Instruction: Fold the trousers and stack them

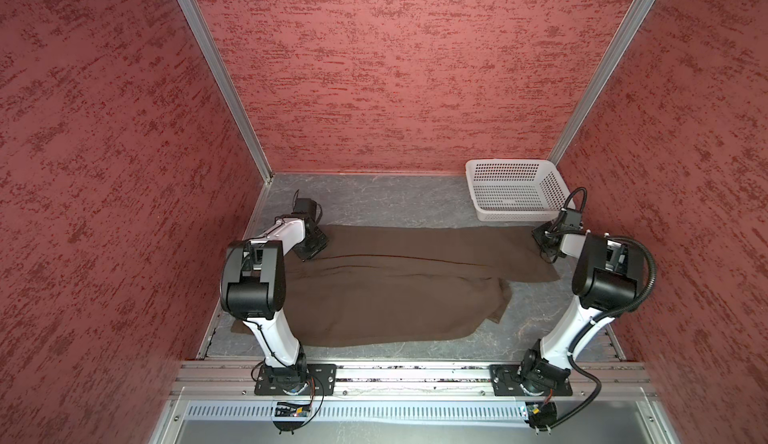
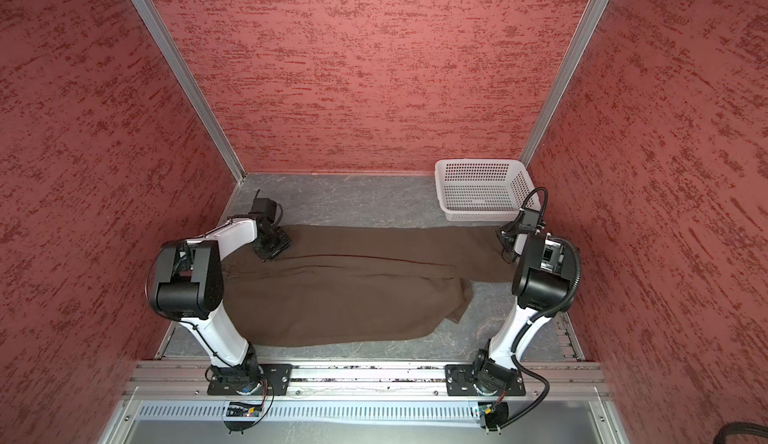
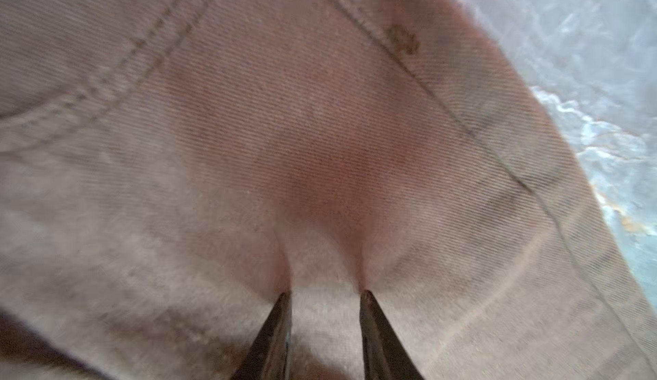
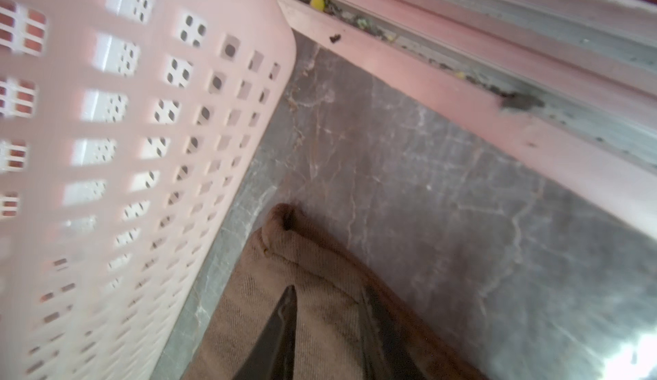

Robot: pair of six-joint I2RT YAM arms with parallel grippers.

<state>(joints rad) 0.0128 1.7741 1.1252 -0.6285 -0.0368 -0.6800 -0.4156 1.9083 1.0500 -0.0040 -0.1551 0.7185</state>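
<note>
Rail: a metal rail (image 1: 415, 373) along the near edge carries both arm bases.
Bench: grey and marbled (image 1: 395, 201), closed in by red walls (image 1: 374, 68) on three sides.
Trousers: the dark brown trousers (image 1: 395, 288) lie flat across the middle of the bench in both top views (image 2: 353, 292). The waist end is at the left and the legs run to the right.
Near leg: this one is shorter and rumpled. Its end is bunched up well short of the right arm.
Far leg: this one is stretched out straight. Its hem reaches the right side, just beside the basket's near wall.
Left gripper: the left gripper (image 1: 309, 251) is down on the far left corner of the trousers, by the waist seams. In the wrist view (image 3: 325, 294) its jaws stand narrow, with the tips apart on the cloth and creases running from them.
Right gripper: the right gripper (image 1: 547, 255) sits at the far leg's hem. In the wrist view (image 4: 329, 296) its jaws stand narrow, with the hem cloth between them. I cannot tell whether they clamp it.
Basket: a white perforated basket (image 1: 515, 193) stands in the far right corner, holding nothing that shows. A strip of bare bench separates it from the hem corner.
</note>
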